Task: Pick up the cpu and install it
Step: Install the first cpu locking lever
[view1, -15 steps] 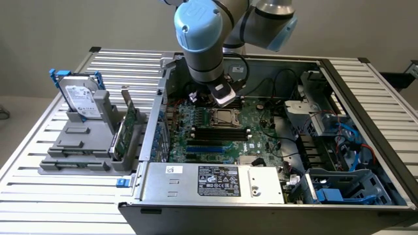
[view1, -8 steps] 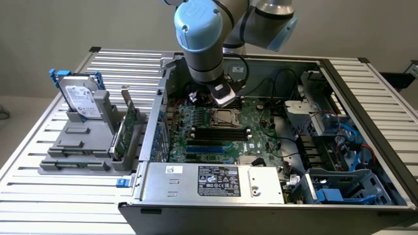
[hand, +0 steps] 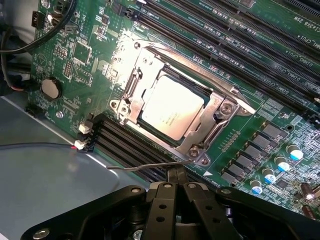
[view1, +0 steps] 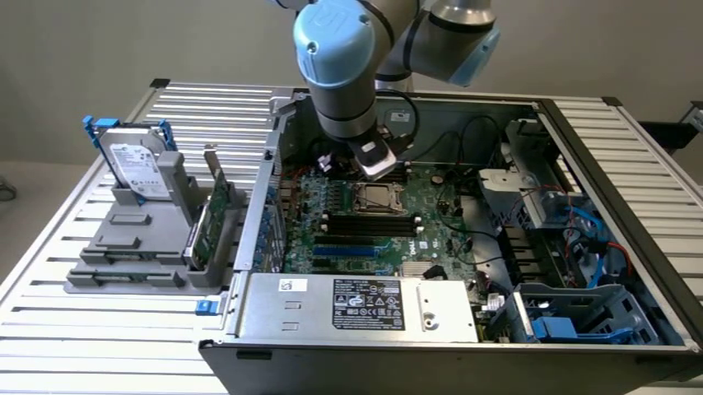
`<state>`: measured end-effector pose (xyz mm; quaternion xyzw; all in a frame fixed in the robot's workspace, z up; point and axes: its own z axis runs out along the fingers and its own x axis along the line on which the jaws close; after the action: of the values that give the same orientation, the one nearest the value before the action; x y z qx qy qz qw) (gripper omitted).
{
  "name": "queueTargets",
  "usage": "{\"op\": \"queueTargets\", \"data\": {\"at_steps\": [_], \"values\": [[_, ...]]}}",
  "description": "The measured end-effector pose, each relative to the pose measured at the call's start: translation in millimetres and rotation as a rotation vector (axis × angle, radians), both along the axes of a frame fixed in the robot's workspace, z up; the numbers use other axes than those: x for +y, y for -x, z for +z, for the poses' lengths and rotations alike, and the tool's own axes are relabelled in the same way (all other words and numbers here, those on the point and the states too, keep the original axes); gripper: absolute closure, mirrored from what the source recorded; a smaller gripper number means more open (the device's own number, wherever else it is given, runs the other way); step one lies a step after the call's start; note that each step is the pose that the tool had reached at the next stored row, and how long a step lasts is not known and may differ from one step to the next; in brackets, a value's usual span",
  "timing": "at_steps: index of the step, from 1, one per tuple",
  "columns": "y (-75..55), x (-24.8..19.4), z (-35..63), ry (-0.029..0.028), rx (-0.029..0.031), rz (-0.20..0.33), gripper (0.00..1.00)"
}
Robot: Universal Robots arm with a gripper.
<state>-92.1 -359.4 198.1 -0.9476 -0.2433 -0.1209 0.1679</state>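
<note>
The small square silver-grey cpu [hand: 170,111] lies inside the dark metal socket frame [hand: 207,127], mid-picture in the exterior view, beneath the clenched, empty claw [hand: 176,173]. Its tips sit right by the thin wire lever [hand: 142,167]; snagging it could jolt the chip askew.

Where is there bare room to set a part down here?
The table is bare between the grey holder and its near edge, at the exterior view's left of the computer case. Inside it is crowded: circuit board, cables, the end effector by the chip.
</note>
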Motion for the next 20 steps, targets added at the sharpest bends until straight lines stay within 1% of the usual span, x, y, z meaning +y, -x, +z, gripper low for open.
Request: {"op": "queueTargets", "data": {"at_steps": [20], "values": [[-6.8, 0.0, -3.0, 0.0001, 0.0001, 0.0, 0.89]]}}
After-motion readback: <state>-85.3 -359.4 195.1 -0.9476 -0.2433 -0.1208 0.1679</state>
